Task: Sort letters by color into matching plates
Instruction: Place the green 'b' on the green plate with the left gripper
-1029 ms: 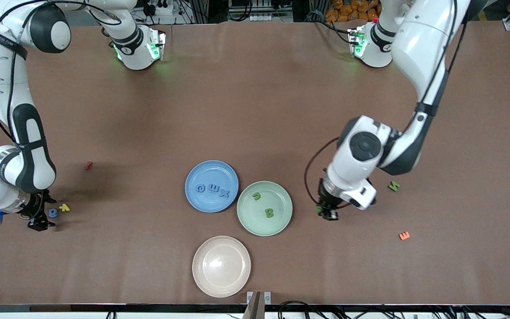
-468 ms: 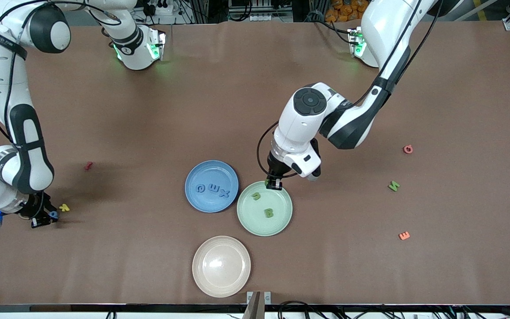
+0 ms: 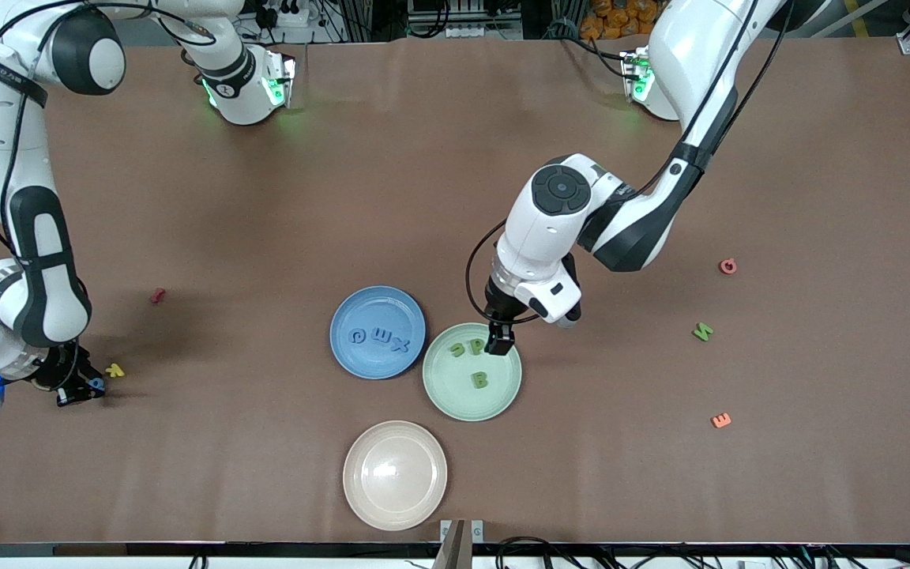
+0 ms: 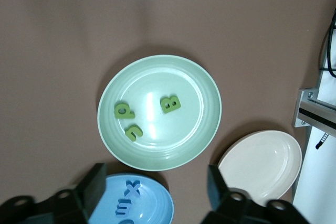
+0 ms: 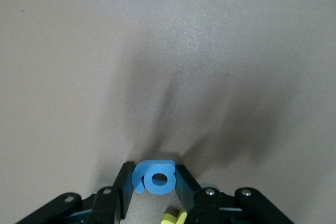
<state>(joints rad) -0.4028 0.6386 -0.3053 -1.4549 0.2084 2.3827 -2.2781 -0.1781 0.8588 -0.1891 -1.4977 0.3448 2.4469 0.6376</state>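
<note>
Your left arm reaches out from its base over the middle of the table. Its left gripper [image 3: 499, 341] hangs above the rim of the mint green plate [image 3: 443, 391], fingers spread wide and holding nothing, as the left wrist view confirms [image 4: 152, 195].

Your right arm is folded down low at its own end of the table. The right gripper [image 3: 76, 389] is at table level, clenched on a blue letter [image 5: 154, 177] held between its fingers, with a yellow piece [image 3: 114, 369] just beside it.

Plates next. The blue plate [image 3: 344, 316] sits touching the mint green plate on the side toward the right arm's end. It carries three blue letters [image 3: 378, 337] in a row. The beige-pink plate [image 3: 360, 490] lies nearer the front camera than both.

In the mint green plate you have three green letters: a B [image 4: 170, 104] near its centre, and two smaller ones [image 4: 124, 111] [image 4: 133, 131] close together toward the blue plate.

Loose on the table toward the left arm's end: one green letter [image 3: 703, 331], an orange piece [image 3: 721, 420] nearer the camera, a red piece [image 3: 728, 266] farther back. A small red piece [image 3: 157, 295] lies near your right arm.
</note>
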